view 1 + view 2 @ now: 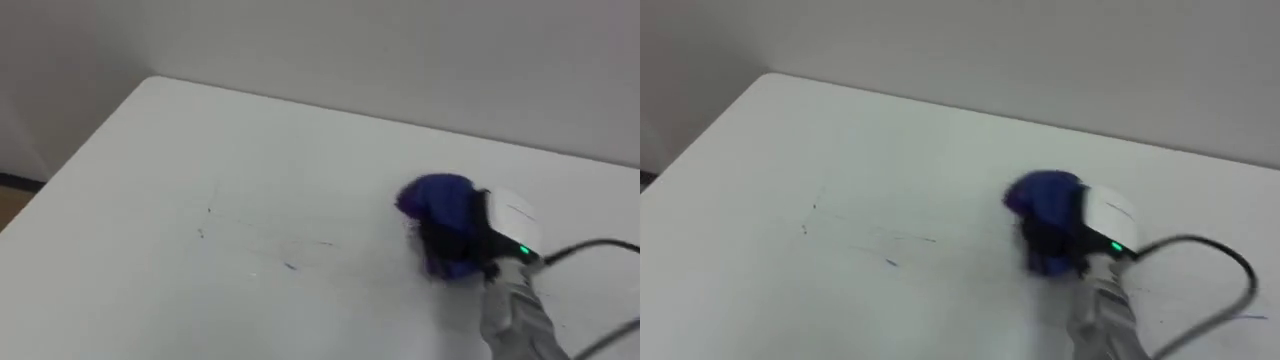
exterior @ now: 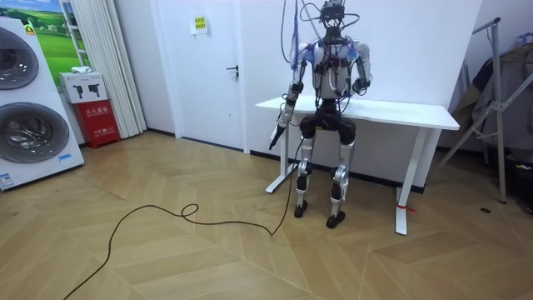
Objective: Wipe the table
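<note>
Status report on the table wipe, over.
Right hand gripping blue cloth on white table. Left hand hanging at side. Faint marks left of cloth, nothing in the way.

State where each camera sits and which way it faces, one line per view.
Left eye view: on the head, looking down at the white table; right hand grips blue cloth.
Right eye view: beside it, same aim; same hand and cloth.
Room view: across the floor, behind the robot, facing the table; left hand hangs.
Shared: the table.

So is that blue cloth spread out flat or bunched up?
Bunched up: the blue cloth sits as a rounded wad on the white table, gripped in the right hand, not a flat sheet.
</note>
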`<state>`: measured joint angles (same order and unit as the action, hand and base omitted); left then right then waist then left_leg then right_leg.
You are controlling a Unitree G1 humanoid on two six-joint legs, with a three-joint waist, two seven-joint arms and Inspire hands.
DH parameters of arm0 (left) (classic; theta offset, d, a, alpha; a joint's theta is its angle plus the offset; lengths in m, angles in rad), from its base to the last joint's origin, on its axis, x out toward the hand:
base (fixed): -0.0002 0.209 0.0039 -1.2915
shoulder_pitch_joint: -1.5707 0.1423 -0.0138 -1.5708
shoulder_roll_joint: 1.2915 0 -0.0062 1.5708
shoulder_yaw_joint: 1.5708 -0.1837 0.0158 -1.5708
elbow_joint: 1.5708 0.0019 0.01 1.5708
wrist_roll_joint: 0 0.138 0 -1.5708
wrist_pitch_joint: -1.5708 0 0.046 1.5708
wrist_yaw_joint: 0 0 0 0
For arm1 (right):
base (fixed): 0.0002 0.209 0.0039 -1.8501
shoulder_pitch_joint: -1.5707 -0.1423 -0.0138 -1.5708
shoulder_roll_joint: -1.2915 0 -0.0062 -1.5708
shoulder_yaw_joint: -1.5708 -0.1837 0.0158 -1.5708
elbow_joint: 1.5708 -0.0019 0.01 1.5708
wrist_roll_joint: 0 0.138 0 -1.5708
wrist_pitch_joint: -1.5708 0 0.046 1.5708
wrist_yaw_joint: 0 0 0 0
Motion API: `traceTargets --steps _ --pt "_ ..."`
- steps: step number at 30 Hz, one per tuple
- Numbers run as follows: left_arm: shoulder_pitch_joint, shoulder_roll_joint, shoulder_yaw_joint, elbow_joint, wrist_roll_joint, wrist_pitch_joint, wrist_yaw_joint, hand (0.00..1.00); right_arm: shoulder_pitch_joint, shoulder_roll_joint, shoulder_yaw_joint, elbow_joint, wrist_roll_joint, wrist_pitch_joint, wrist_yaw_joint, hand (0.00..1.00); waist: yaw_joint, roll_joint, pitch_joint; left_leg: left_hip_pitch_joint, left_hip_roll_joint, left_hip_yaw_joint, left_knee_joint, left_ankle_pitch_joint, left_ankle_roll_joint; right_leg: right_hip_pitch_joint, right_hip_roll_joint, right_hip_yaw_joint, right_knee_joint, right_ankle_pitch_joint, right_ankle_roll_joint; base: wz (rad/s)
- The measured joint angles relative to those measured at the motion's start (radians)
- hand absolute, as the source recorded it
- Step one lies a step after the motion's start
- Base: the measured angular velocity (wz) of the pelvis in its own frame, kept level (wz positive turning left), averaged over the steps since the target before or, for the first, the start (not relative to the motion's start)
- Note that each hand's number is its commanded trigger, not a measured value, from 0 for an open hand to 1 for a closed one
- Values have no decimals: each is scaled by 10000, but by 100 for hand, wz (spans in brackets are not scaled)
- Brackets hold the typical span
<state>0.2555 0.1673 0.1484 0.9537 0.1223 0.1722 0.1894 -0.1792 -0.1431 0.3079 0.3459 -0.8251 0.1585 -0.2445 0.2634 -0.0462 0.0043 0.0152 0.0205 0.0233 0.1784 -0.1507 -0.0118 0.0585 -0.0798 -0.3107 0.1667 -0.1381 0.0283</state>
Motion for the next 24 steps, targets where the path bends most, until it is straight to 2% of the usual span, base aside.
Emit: traceTargets --steps 1,2,3,4,5,6,7,8,9,10,11,13,14,16,19,22,23,24 --pt "158 -8 2 105 -25 84 -46 0 -119 -9 31 2 -82 -97 65 100 71 22 22 10 -17 -43 -16 13 12 83 -43 -165 14 -25 40 48" --pt "235 -37 2 96 -23 115 -53 0 -167 -32 9 20 -84 -105 64 100 77 18 76 3 -20 -43 -16 15 15 96 -56 -233 12 -26 43 27" --pt "386 -121 54 60 -15 141 -57 0 -100 -91 -128 126 -221 -157 46 100 67 1 178 -85 -38 -47 -16 27 33 105 -84 -272 2 -25 44 17" --pt "556 -185 113 -9 -17 164 -59 0 193 -134 -264 523 -495 -237 -31 100 -47 -10 199 -136 -76 -71 14 37 50 114 -118 -326 -41 -24 46 18" --pt "647 -212 198 -10 -13 165 -61 0 436 -167 -346 811 -505 -329 -58 100 -171 -17 187 -121 -104 -114 21 42 59 173 -141 -385 -65 -30 59 25" --pt "734 -252 463 -21 31 166 -72 0 1222 -183 -914 952 -96 -867 -512 100 -354 -9 173 -65 -155 -115 26 42 77 277 -194 -487 -158 -54 113 27" --pt "875 -244 810 -58 88 160 -91 0 1911 -230 -1399 897 -59 -1253 -883 100 -665 58 126 -8 -179 -97 37 33 110 372 -228 -495 -155 -82 163 19" --pt "936 -208 968 -60 93 152 -79 0 2269 -275 -1607 893 2 -1397 -1109 100 -765 62 83 63 -186 -76 40 19 126 440 -231 -492 -158 -98 187 0" --pt "1045 -110 1200 -67 71 99 -54 0 2913 -405 -2043 920 160 -1636 -1512 100 -976 67 5 196 -192 18 18 -26 155 573 -251 -440 -168 -152 245 -10" --pt "1060 -73 1292 -91 73 71 -52 0 3201 -509 -2267 989 294 -1780 -1722 100 -1077 54 3 256 -195 50 25 -51 164 627 -261 -393 -167 -180 260 -16" --pt "1114 22 1470 -120 87 -34 -47 0 3683 -662 -2816 1292 519 -2084 -2142 100 -1306 54 -108 370 -210 96 32 -93 184 708 -291 -320 -145 -239 313 -12" --pt "1111 98 1809 -269 131 -160 -30 0 4411 -868 -4083 2016 1019 -2346 -2993 100 -1742 38 -223 550 -236 204 80 -183 203 857 -338 -228 -103 -289 409 -13" --pt "1104 100 1881 -318 193 -209 -29 0 4535 -928 -4349 2206 1192 -2363 -3151 100 -1879 32 -247 546 -246 203 144 -205 236 875 -358 -230 -83 -287 415 -5" --pt "925 150 1936 -360 302 -329 -17 0 4795 -1256 -5207 3073 2174 -2423 -3608 100 -2372 -18 -263 522 -282 209 450 -298 349 962 -471 -275 75 -284 417 5" --pt "608 253 1886 -523 469 -449 -8 0 4974 -1636 -5718 3830 2799 -2318 -3632 100 -2616 -151 -279 387 -309 219 908 -520 453 951 -635 -468 363 -312 438 1" --pt "335 354 1443 -522 458 -555 17 0 4801 -1593 -5759 3819 2871 -1941 -3642 100 -2546 -139 -282 251 -183 259 1401 -822 534 974 -633 -443 452 -319 462 -9" --pt "207 380 1247 -526 454 -603 37 0 4637 -1340 -5713 3569 2882 -1473 -3638 100 -2283 -107 -290 134 -75 340 1637 -986 531 886 -684 -439 546 -294 493 -54" --pt "100 426 970 -464 417 -663 63 0 4373 -1042 -5625 3305 2858 -945 -3632 100 -1861 -56 -288 -17 113 525 1817 -1127 527 646 -733 -539 929 -209 488 -70"
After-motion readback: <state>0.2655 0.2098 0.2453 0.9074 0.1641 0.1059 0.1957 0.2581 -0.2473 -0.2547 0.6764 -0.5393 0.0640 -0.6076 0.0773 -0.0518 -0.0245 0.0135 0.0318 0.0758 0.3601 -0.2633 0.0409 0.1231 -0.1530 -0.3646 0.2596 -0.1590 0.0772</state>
